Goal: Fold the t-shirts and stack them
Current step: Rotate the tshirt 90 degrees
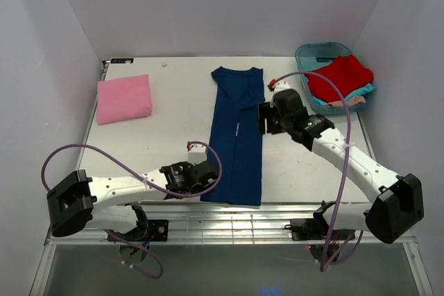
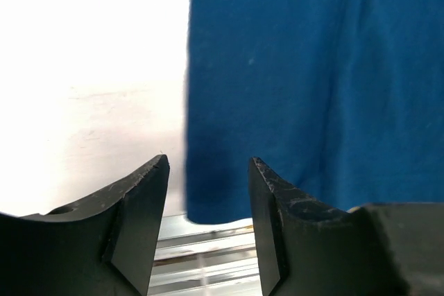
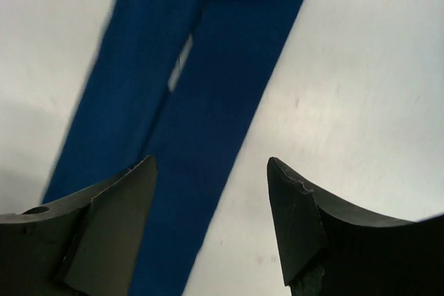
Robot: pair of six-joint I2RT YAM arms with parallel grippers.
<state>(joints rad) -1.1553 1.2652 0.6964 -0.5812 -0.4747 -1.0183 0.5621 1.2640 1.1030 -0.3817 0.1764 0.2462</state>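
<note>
Light, limp cloth, the navy t-shirt (image 1: pixel 237 136) lies as a strip reaching the tabletop's (image 1: pixel 173 116) near edge, best pinched at its corners; left gripper (image 2: pixel 208 164) and right gripper (image 3: pixel 211 161) gape empty.

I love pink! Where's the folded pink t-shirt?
In the top view, the folded pink cloth t-shirt lies far left on the white table, left of the navy blue t-shirt.

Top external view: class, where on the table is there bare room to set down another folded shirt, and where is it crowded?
Widest bare patch: white table between the folded pink t-shirt and the long navy blue t-shirt. Crowded: the far right corner, filled by the teal plastic tub of red clothing, and the right arm beside the navy shirt.
</note>
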